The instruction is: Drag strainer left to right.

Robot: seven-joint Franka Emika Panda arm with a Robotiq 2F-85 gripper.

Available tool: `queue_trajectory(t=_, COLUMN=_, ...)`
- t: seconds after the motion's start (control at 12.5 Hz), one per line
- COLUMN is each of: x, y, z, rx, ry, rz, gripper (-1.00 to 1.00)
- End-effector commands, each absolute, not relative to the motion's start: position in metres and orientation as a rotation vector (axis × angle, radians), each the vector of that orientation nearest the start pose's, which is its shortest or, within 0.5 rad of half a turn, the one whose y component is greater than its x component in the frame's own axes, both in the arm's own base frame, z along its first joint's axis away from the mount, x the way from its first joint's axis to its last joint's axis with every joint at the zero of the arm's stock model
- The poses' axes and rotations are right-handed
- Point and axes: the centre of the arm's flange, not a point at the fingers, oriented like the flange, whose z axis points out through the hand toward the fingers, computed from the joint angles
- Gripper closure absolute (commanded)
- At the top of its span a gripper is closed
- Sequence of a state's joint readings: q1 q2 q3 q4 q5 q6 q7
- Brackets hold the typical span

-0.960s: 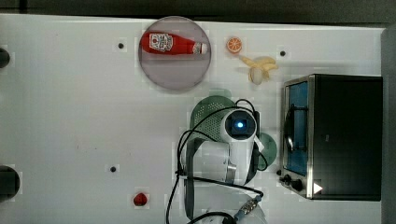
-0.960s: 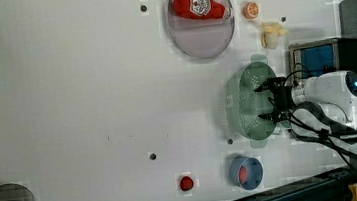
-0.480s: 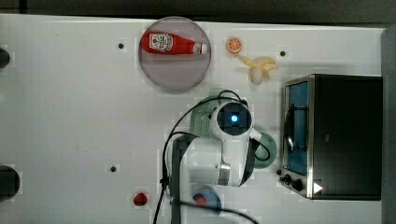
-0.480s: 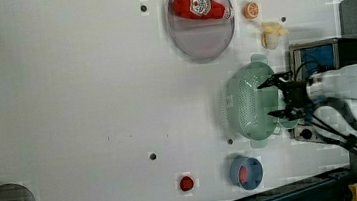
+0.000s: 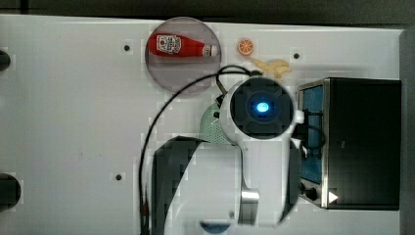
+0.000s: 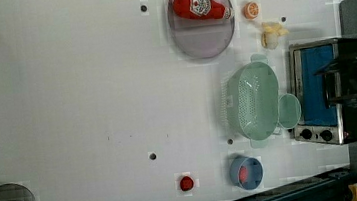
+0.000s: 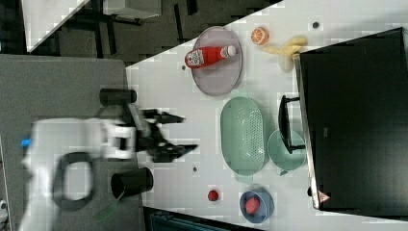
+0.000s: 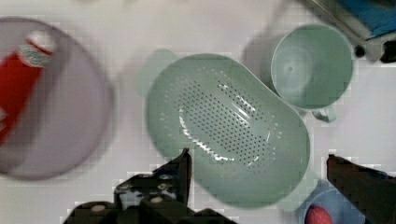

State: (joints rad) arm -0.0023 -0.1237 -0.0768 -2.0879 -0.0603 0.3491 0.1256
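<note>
In the top view, the white Franka arm covers most of the pale mint-green oval plastic strainer [image 5: 211, 126], of which a perforated edge shows at the arm's left side on the white table [image 5: 73, 122]. A red ketchup bottle [image 5: 180, 47] lies on a round grey plate [image 5: 183, 78], with an orange slice [image 5: 245, 47] and a pale banana [image 5: 272, 66] to the top view's right of it, and a black toaster oven with a blue door [image 5: 355, 142] stands at the top view's right.

In the left view, the strainer [image 6: 253, 101] sits open side up just beside the oven's front [image 6: 318, 86], and a smaller round mint-green mug [image 6: 288, 111] is touching or nearly touching its rim on the oven side. The black gripper [image 6: 338, 83] hangs high above the strainer, holding nothing. A blue bowl with a red ball inside [image 6: 246, 172] and a loose red ball [image 6: 186, 183] lie lower down the left view.

In the right view, the gripper [image 7: 185, 132] is well apart from the strainer [image 7: 243, 135], its 2 fingers spread and empty; the mug [image 7: 285, 150] sits between strainer and oven.

In the wrist view, the strainer [image 8: 229, 126] lies beyond the wide-spread fingers [image 8: 182, 170], with the mug [image 8: 312, 66] just beside its rim.
</note>
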Motion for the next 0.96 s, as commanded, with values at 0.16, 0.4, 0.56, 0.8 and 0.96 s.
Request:
queue_trajectory(t=0.16, x=0.497, y=-0.043, z=0.563, rx=-2.897, ry=1.320, rz=0.074, gripper=-1.00)
queue_trajectory(t=0.4, x=0.494, y=-0.042, z=0.598, rx=-2.891, ry=1.303, rz=0.070, gripper=-1.00)
queue_trajectory(t=0.56, x=0.492, y=-0.042, z=0.599, rx=-2.896, ry=1.302, rz=0.089, gripper=-1.00)
queue_trajectory(t=0.8, x=0.492, y=-0.041, z=0.595, rx=-2.902, ry=1.302, rz=0.111, gripper=-1.00)
queue_trajectory(t=0.96, x=0.494, y=-0.041, z=0.592, rx=-2.904, ry=1.303, rz=0.120, gripper=-1.00)
